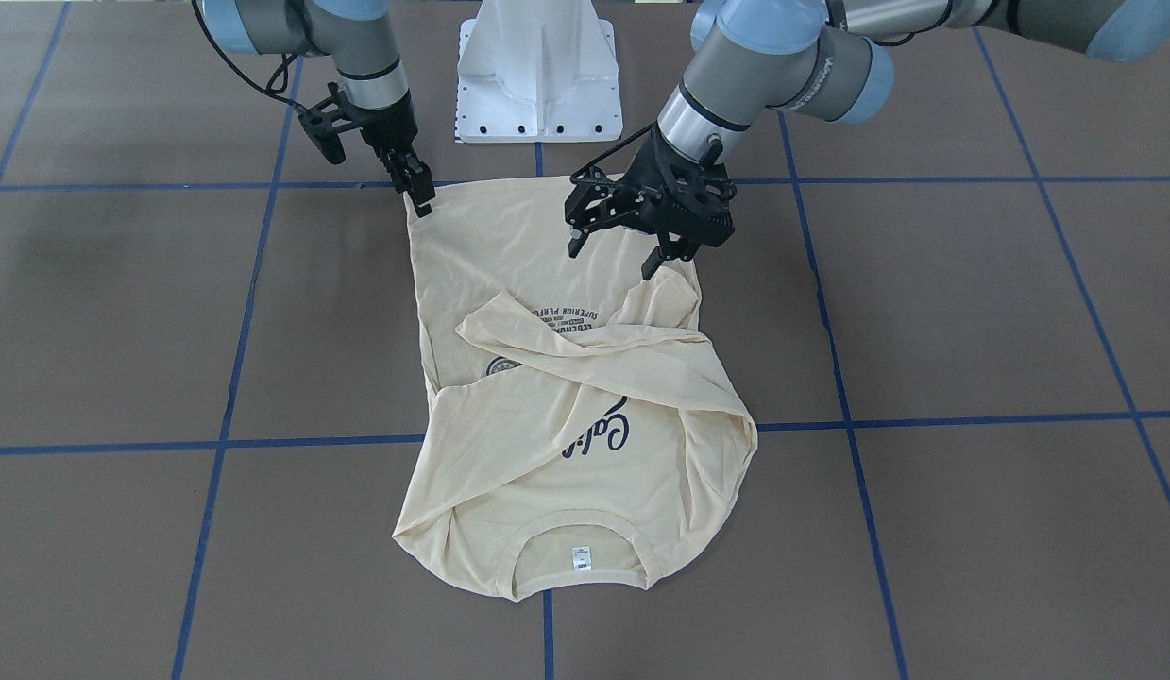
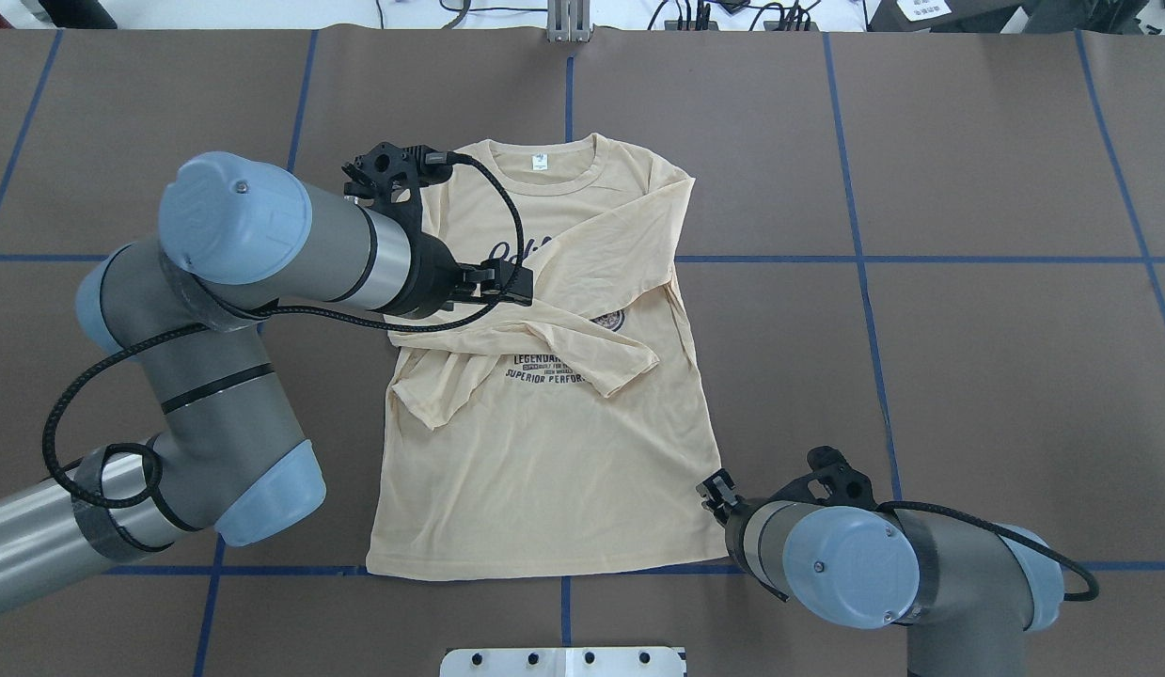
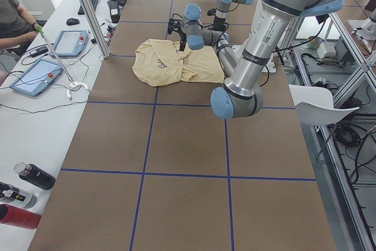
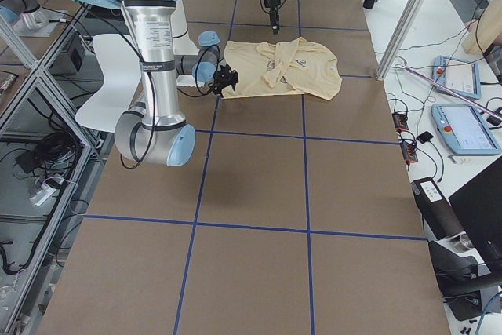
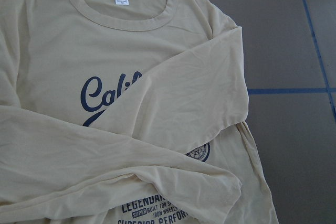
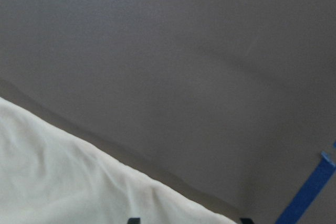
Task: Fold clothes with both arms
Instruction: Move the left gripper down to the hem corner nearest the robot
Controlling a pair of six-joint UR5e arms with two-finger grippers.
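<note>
California lettering (image 5: 109,92) half beneath a folded sleeve (image 5: 184,98); right fingers (image 6: 134,220) mere tips at the wrist view's edge.

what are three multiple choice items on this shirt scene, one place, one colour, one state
1. Where is the right gripper? A at the collar; B at a corner of the shirt's hem; C off the table.
2. What colour is the print? A navy; B red; C green.
3. How do the sleeves lie? A spread sideways; B rolled up; C folded across the chest.
Key: B, it sits at that corner in the front-facing view; A, the left wrist view shows navy lettering; C, the overhead view shows both crossing the print.
</note>
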